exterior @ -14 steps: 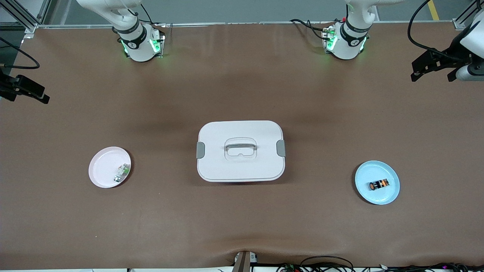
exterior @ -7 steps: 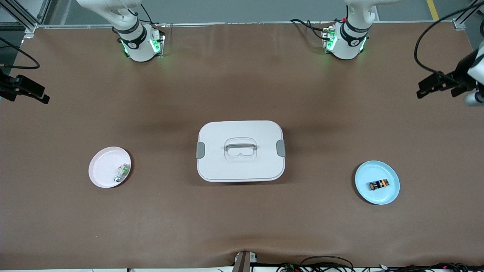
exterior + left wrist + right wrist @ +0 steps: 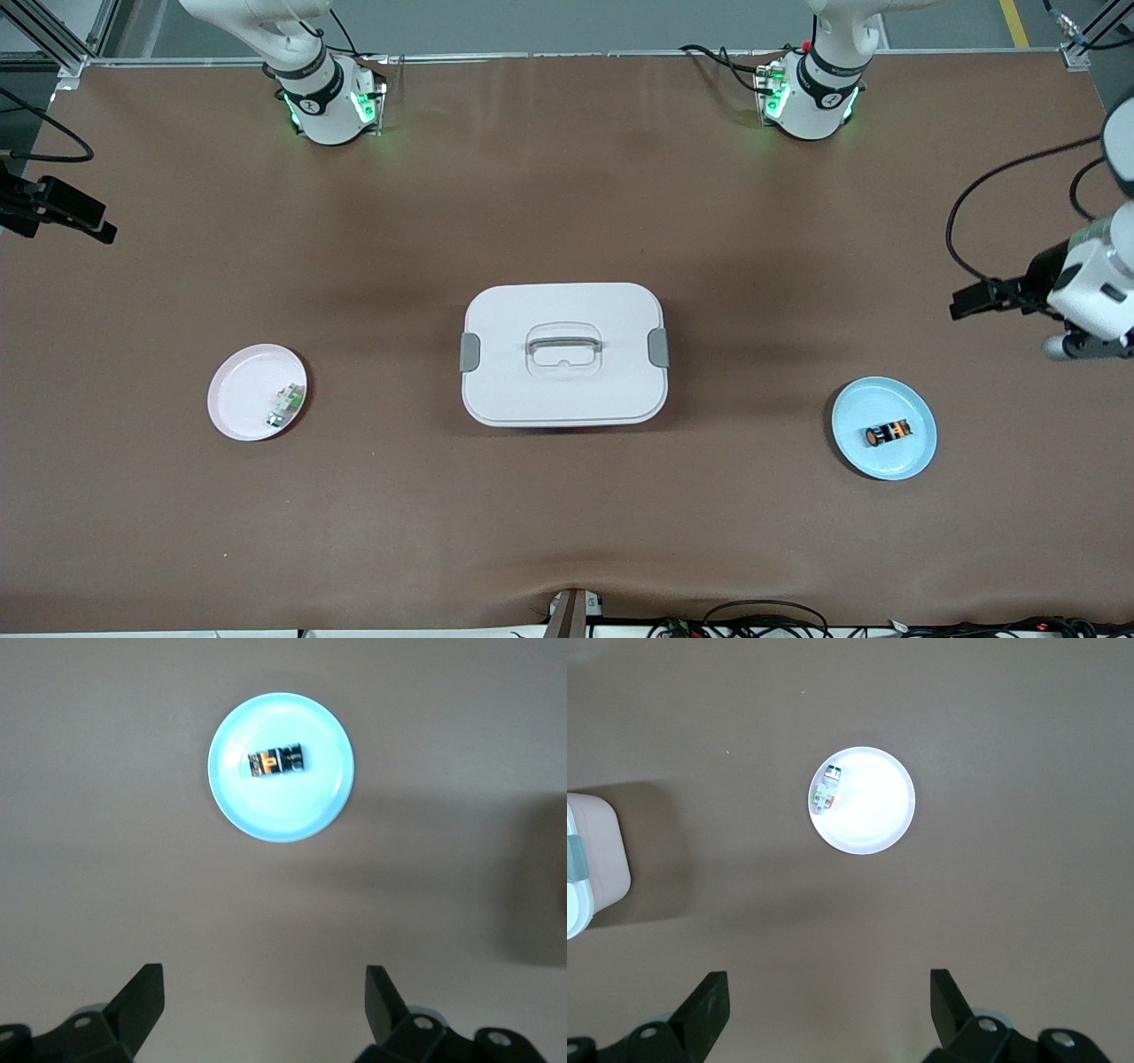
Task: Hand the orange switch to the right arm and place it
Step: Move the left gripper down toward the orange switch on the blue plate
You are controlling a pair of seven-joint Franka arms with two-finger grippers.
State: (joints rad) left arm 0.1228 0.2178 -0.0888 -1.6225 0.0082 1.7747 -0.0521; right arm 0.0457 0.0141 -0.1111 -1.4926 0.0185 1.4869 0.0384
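Note:
The orange switch (image 3: 889,433) (image 3: 276,761) is a tiny black cylinder with orange marks, lying on its side on a light blue plate (image 3: 850,408) (image 3: 301,815) toward the left arm's end of the table. My left gripper (image 3: 970,303) (image 3: 264,973) hangs open and empty over bare table beside that plate, well above it. My right gripper (image 3: 89,221) (image 3: 828,976) waits open and empty, high over the right arm's end of the table.
A closed white box (image 3: 563,354) (image 3: 585,859) with a handle and grey latches stands mid-table. A pink plate (image 3: 239,399) (image 3: 877,815) toward the right arm's end holds a small white-and-green part (image 3: 283,406) (image 3: 826,790). Brown table surface lies around them.
The left gripper has travelled from over the table's left-arm-end edge near the bases to a spot close beside the blue plate. The right arm, the switch and both plates have not moved.

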